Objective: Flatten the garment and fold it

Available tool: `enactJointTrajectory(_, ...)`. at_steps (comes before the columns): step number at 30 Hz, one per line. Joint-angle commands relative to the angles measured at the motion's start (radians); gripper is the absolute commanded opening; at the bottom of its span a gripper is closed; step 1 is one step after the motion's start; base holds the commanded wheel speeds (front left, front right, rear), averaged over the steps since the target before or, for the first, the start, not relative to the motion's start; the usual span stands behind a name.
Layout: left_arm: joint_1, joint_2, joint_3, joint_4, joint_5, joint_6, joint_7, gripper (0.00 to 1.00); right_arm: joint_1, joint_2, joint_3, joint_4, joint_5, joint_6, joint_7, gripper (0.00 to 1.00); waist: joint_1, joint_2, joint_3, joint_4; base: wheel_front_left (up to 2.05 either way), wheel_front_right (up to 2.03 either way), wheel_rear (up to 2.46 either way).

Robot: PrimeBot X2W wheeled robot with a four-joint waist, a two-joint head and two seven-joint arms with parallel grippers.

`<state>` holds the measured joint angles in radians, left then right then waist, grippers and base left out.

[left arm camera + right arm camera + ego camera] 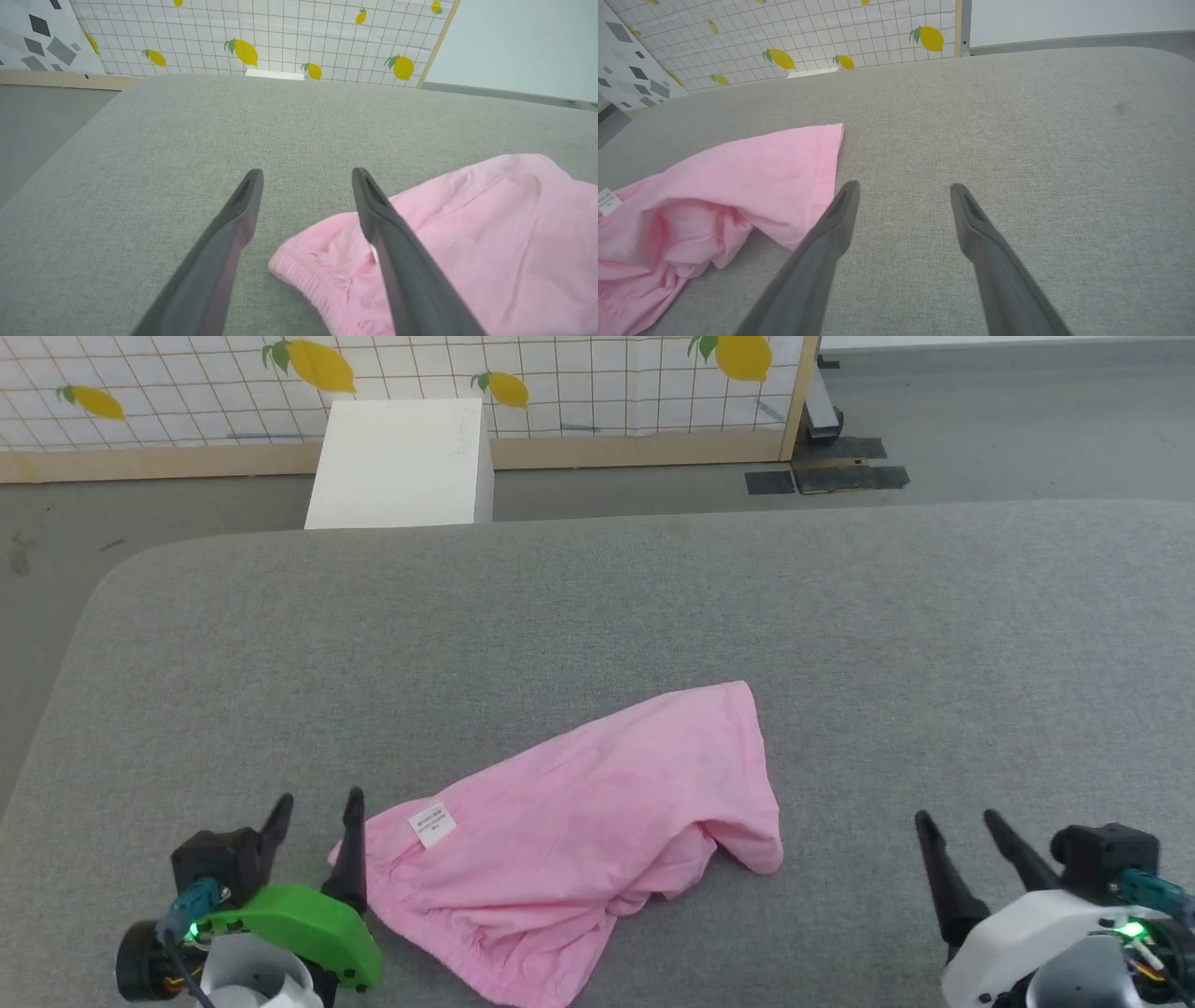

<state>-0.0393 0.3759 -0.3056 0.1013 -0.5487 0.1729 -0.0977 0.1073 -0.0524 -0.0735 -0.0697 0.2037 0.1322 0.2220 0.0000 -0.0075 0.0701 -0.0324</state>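
Note:
The pink garment (579, 840) lies crumpled on the grey padded table (597, 607), near its front edge, with its gathered waistband at the lower left and a small white label (433, 824) facing up. My left gripper (317, 800) stands open at the garment's left end, its right finger above the waistband edge (299, 275), nothing pinched between the fingers. In the left wrist view that finger (387, 233) overlaps the pink garment (490, 233). My right gripper (962, 819) is open over bare table, well to the right of the garment (728, 186).
A white box (401, 462) stands on the floor beyond the table's far edge. Behind it runs a lemon-print grid panel (560, 383) with a wooden base. The table's left edge curves away near my left arm.

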Motion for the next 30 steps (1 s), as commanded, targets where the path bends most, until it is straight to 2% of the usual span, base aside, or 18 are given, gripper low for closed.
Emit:
enactJointTrajectory(1,-0.011,-0.001,0.006,-0.004,0.02,0.01,-0.033,1.0,-0.016,0.002,0.007,0.013,0.007,-0.002,0.01,1.0,0.0,0.0075,-0.001,0.001,0.0,0.0,0.0)
enactJointTrajectory(5,-0.012,-0.009,0.014,-0.011,0.05,0.026,-0.105,1.0,-0.064,-0.011,0.022,0.069,0.035,-0.002,0.041,1.0,0.0,0.0075,0.004,0.012,0.0,0.0,0.0)
enactJointTrajectory(14,-0.027,-0.033,0.02,-0.051,0.073,0.046,-0.142,1.0,-0.296,-0.089,0.124,0.285,0.155,-0.002,0.197,1.0,0.0,0.0075,0.051,0.065,0.0,0.0,0.0)
enactJointTrajectory(21,-0.069,-0.058,0.006,-0.053,0.08,0.03,-0.152,1.0,-0.515,-0.141,0.233,0.488,0.247,-0.002,0.299,1.0,0.0,0.0075,0.111,0.129,0.0,0.0,0.0)
enactJointTrajectory(30,-0.119,-0.091,-0.003,-0.021,0.087,0.001,-0.16,1.0,-0.705,-0.179,0.336,0.696,0.294,-0.002,0.34,1.0,0.0,0.0075,0.18,0.18,0.0,0.0,0.0)
